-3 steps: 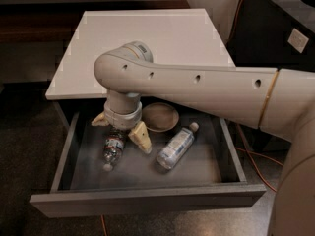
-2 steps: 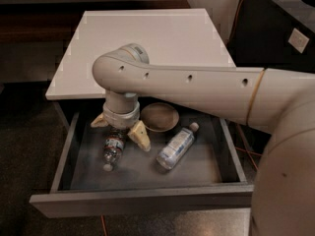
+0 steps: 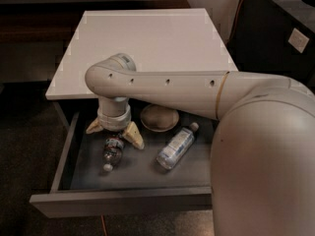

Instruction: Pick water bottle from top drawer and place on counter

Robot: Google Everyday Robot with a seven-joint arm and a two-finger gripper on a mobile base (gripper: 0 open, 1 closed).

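Observation:
The water bottle [image 3: 112,152] lies in the open top drawer [image 3: 123,200], left of middle, its whitish cap toward the drawer front and its dark blue-and-red label band in the middle. My gripper [image 3: 114,132] hangs straight over the bottle's far end, its two cream fingers [image 3: 134,135] spread to either side of it. The fingers stand apart and are not closed on the bottle. The white counter [image 3: 147,43] is the flat slab behind and above the drawer. My arm reaches in from the right across the drawer's back.
A longer clear bottle [image 3: 176,145] with a pale blue label lies at a slant right of middle in the drawer. A round brownish bowl [image 3: 159,117] sits at the drawer's back. A dark cabinet [image 3: 275,33] with an orange cable stands at the right.
The view has not shifted, but the arm fills more of the right side. The gripper stays over the small bottle with its fingers spread; the bottle has not moved.

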